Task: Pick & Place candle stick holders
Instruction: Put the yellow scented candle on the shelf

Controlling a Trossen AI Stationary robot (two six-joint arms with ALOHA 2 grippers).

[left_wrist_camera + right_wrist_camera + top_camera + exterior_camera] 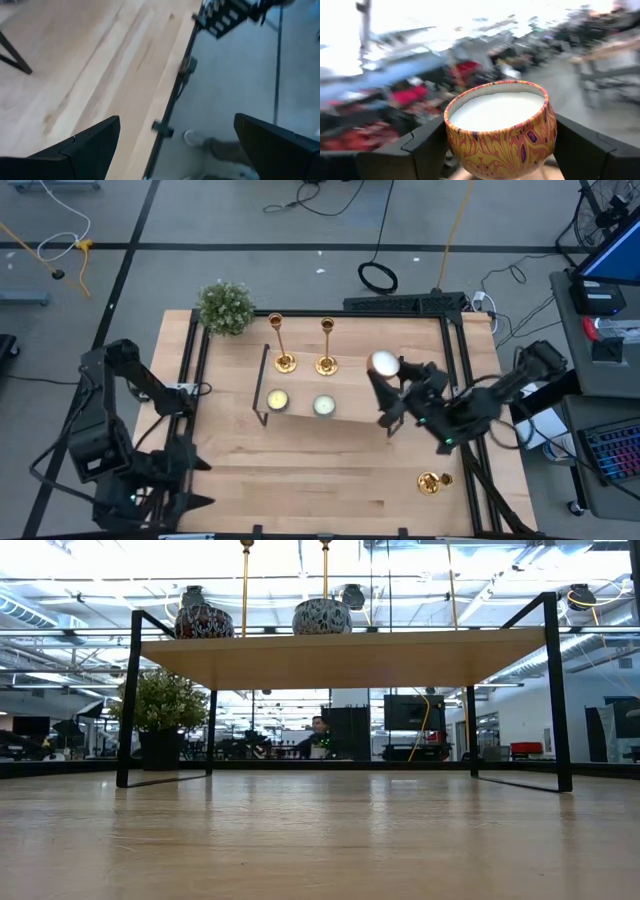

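**Right pincer holds a candle tin over the shelf; gold holders wait on shelf and counter**

From above we see a wooden counter [300, 480] carrying a wooden shelf [340, 405] on a black wire frame. Two gold candle stick holders [283, 345] stand upright side by side on the shelf's far part, near a small potted plant [226, 307] at the counter's far left corner. A third gold holder [431, 481] sits on the bare counter near the right edge, well apart from the shelf; it seems to lie on its side, though we cannot be sure from this height. Two small candles [277, 400] rest on the shelf in front of the upright pair.

The right pincer [385, 375] hovers over the shelf's right end, its fingers pinching a round patterned candle tin [500, 130] filled with white wax, one finger on each side.

The left pincer [175, 145] waits at the counter's near left edge, fingers spread wide with nothing between them.
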